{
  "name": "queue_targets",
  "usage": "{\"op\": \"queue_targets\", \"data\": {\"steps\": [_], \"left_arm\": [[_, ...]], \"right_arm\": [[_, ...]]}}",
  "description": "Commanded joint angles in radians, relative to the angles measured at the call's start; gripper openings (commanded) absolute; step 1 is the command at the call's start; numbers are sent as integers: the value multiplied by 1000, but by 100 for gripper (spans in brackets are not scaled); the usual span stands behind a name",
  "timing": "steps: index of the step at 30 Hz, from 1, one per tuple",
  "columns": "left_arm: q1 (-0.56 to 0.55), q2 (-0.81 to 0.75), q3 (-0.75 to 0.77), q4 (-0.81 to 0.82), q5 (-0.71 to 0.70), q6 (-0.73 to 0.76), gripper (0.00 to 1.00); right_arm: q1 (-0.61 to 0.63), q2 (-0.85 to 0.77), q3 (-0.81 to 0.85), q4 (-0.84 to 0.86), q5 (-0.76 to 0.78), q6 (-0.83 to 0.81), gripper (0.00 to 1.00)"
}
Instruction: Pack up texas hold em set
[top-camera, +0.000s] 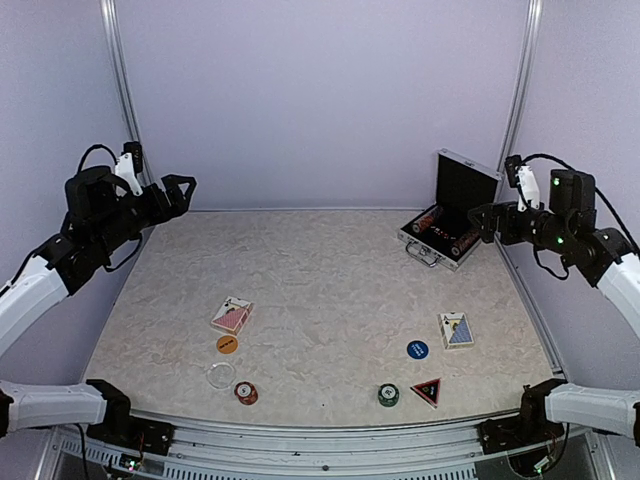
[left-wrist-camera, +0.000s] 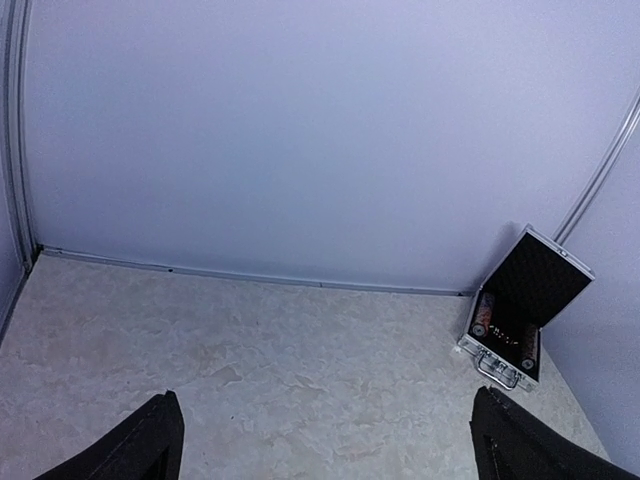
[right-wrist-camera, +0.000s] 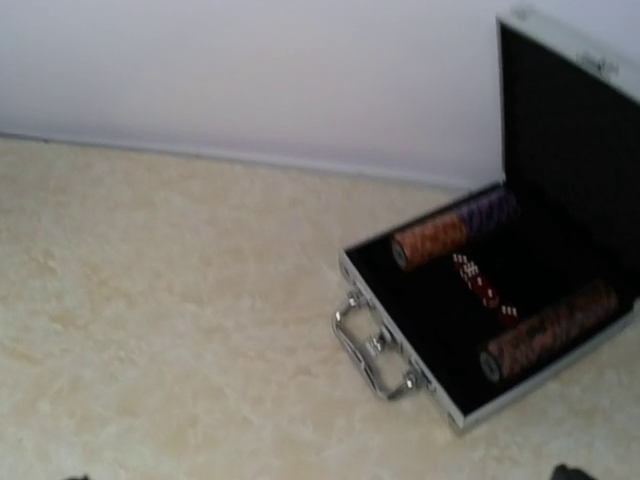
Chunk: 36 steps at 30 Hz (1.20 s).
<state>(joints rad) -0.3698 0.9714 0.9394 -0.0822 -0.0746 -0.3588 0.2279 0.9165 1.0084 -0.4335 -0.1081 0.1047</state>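
Red-white chip stack (top-camera: 246, 393) and red-black triangle marker (top-camera: 427, 390) lie loose up front. Open silver aluminium case (top-camera: 463, 187) sits far right. Left gripper (top-camera: 178, 190) and right gripper (top-camera: 483, 222) are raised, spread wide, holding nothing. Packing looks barely begun; next move needs a descent onto one loose piece.

An open case (top-camera: 447, 236) sits at the far right corner of the table (top-camera: 330, 270), its lid standing up behind it. Inside, one row of chips (right-wrist-camera: 450, 228) lies at each end, with what may be dice (right-wrist-camera: 482, 288) between them. At the front left, a card deck (top-camera: 232, 316) lies behind a disc (top-camera: 227, 344). Nearer still are another disc (top-camera: 221, 375) and a chip stack (top-camera: 246, 393), just beside each other. At the front right, a second deck (top-camera: 456, 330) lies right of a third disc (top-camera: 417, 349). Before them, a second chip stack (top-camera: 388, 395) stands left of a triangle marker (top-camera: 427, 390).
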Motion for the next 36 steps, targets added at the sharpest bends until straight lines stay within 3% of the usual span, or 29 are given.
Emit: {"op": "queue_targets", "data": {"steps": [1, 14, 24, 36], "left_arm": [[5, 27, 0, -24, -13, -2, 99], [-8, 108, 2, -123, -114, -13, 99], [-9, 112, -26, -101, -107, -9, 99], [-8, 98, -62, -85, -95, -3, 99]], "right_arm": [[-15, 41, 33, -33, 49, 40, 100], [-15, 227, 65, -83, 256, 203, 100], [-16, 376, 115, -152, 298, 330, 100], [-17, 457, 113, -88, 343, 487, 100]]}}
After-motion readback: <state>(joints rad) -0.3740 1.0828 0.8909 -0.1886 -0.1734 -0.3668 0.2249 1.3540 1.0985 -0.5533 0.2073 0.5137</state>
